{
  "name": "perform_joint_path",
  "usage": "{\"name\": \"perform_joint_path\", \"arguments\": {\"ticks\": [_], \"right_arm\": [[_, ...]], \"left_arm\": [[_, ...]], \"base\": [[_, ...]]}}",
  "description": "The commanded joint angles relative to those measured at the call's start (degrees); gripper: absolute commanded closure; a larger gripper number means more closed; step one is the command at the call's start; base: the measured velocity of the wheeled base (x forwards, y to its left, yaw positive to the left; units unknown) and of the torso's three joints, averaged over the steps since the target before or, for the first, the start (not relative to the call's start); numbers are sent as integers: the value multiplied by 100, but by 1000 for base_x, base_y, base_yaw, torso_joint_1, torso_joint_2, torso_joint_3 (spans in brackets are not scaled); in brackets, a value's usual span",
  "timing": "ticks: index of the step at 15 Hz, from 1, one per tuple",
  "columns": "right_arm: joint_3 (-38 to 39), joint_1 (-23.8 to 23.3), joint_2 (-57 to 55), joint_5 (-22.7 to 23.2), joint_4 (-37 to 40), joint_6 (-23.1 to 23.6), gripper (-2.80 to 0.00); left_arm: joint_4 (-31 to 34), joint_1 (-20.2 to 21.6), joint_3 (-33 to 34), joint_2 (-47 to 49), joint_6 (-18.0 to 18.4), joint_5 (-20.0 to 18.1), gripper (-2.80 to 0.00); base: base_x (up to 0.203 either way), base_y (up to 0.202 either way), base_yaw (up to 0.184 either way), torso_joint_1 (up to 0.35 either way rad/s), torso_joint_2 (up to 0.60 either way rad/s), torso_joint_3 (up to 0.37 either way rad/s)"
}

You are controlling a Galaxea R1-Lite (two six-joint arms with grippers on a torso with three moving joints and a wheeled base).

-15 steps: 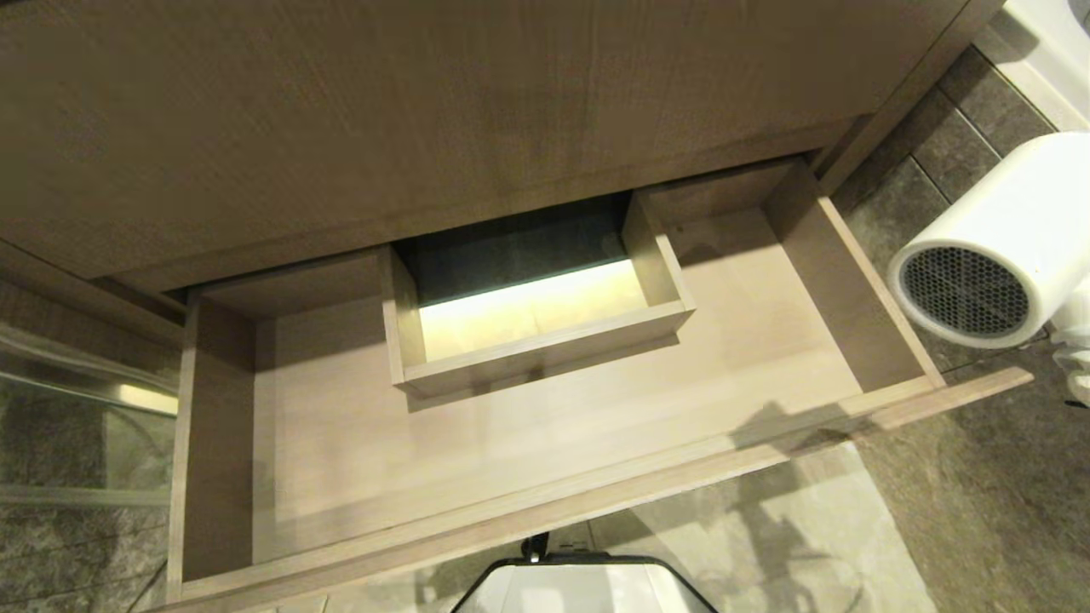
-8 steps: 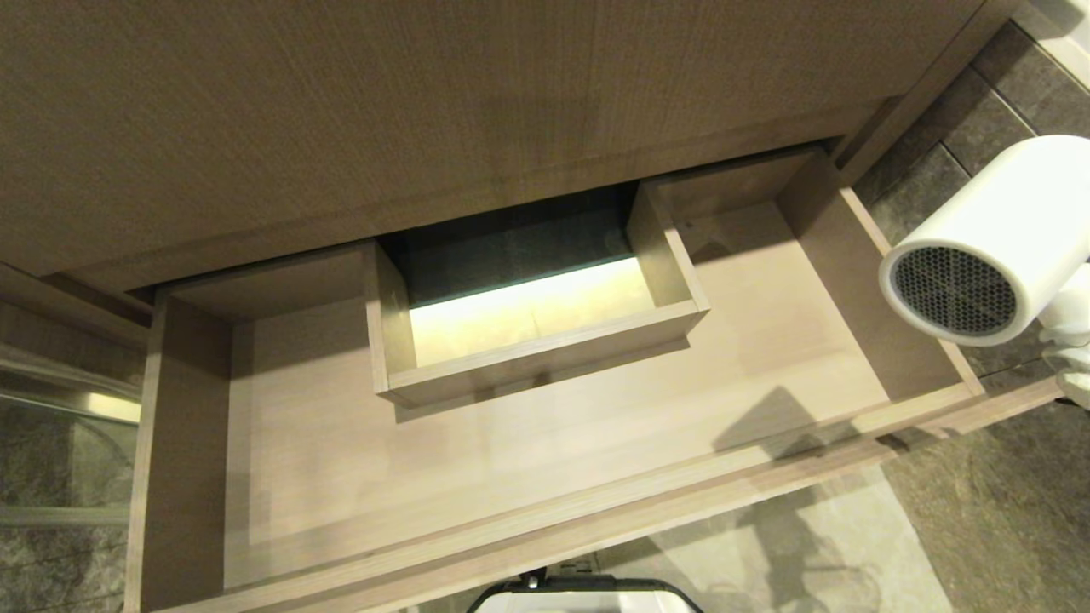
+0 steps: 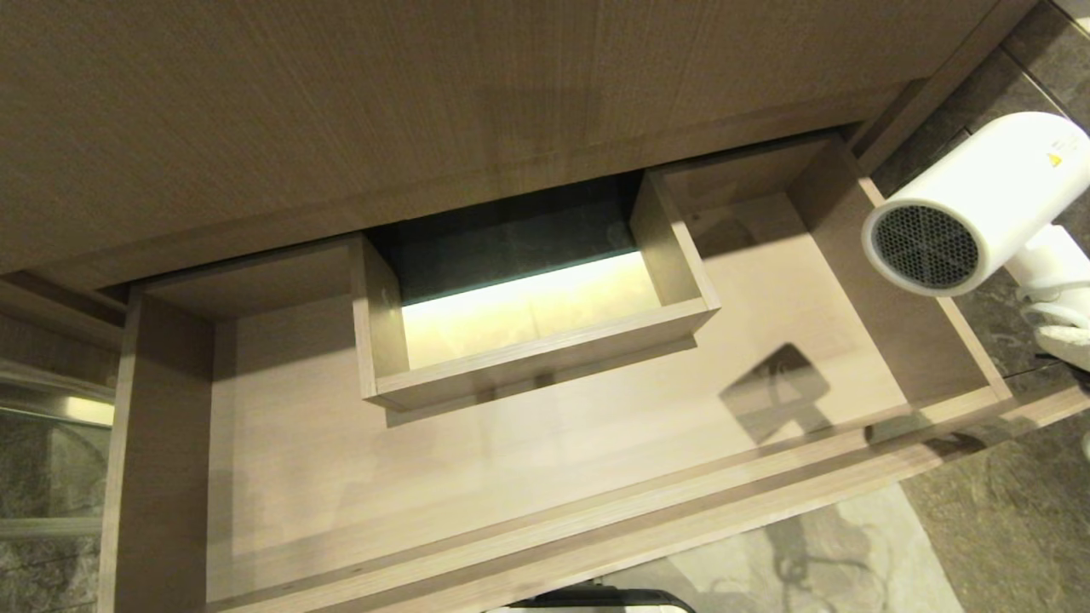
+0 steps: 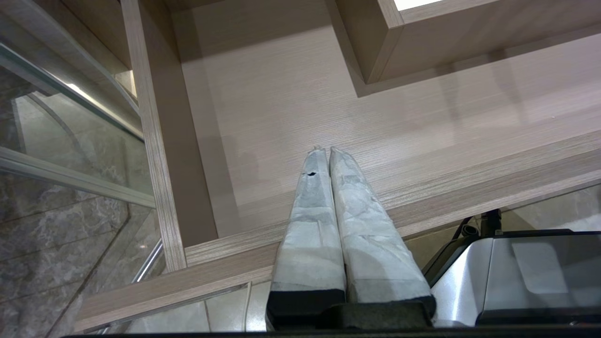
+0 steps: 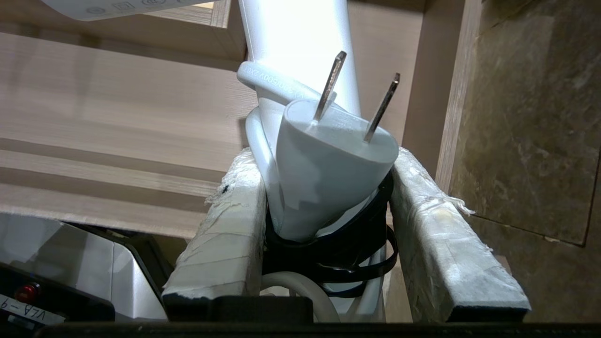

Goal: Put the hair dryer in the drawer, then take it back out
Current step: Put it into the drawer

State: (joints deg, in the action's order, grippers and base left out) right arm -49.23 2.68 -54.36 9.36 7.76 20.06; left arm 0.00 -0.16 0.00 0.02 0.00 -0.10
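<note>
One light-wood drawer (image 3: 528, 477) stands pulled out, with one boxed cutout (image 3: 532, 340) inside against its back. One white hair dryer (image 3: 971, 204) hangs above the drawer's right side wall, its one honeycomb grille facing the drawer. The right gripper (image 5: 324, 188) clamps its two taped fingers (image 5: 225, 234) on the dryer's handle, bundled cord and one two-pronged plug (image 5: 328, 159). The left gripper (image 4: 326, 152), pressed together and empty, hangs over the drawer's front rail near its left side wall.
</note>
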Motion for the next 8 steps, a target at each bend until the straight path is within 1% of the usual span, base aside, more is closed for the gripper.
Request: {"name": "perform_joint_path", "arguments": {"ticks": [1,4,8], "right_arm": [[-366,-120,-794,19,136,0,0],[-952,-237,-1969,8,226,-19,0],[-2128,-342,-3517,21,266,-35,0]], "left_arm": [[0,-2,0,-2,0,1,0],[0,-2,5,-2,0,1,0],[0,-2,0,-2,0,1,0]], "base": [[0,0,0,18,17,41],[0,0,0,12,4,39],[0,0,0,3,1,7]]}}
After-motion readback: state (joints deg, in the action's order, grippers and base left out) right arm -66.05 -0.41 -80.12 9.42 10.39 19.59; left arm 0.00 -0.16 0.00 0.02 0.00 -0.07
